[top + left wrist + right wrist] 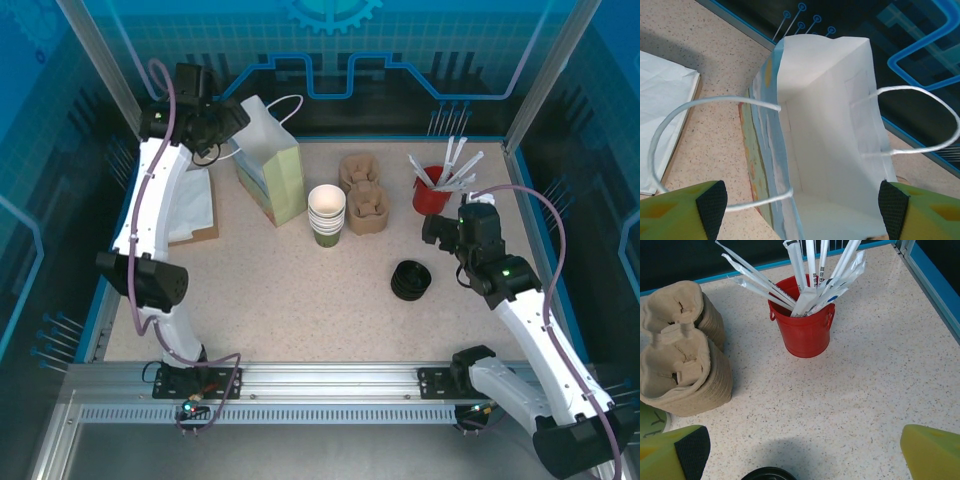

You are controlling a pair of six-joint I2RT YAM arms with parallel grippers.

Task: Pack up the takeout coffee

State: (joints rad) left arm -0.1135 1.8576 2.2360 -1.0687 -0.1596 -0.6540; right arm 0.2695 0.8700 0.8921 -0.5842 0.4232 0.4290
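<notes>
Several containers stand on the table (300, 310).

Paper bag (272, 165): upright at the far left, mouth open, both cord handles loose. From my left wrist its interior shows bare white walls and floor, with nothing inside. My left pincer (802, 200) hangs just left of that mouth, fingers spread wide to either side, gripping nothing.

Takeout coffee (326, 239): on the table to the right of the bag, outside it and well apart from both pincers. A stack of cream-white cups (327, 204) rises directly above it. I cannot tell whether they are nested in it, and its contents are hidden.

Red bucket (802, 327): upright near the far right corner, holding a spray of wrapped straws (807, 275) that lean outward.

Pulp cup carriers (682, 365): stacked just left of the bucket, the top one's wells empty.

Black lids (411, 280): a short stack right of the table's middle, near my right pincer (805, 450). That pincer is spread wide over bare table and holds nothing.

Flat folded bags (662, 115) lie to the left of the upright bag.
</notes>
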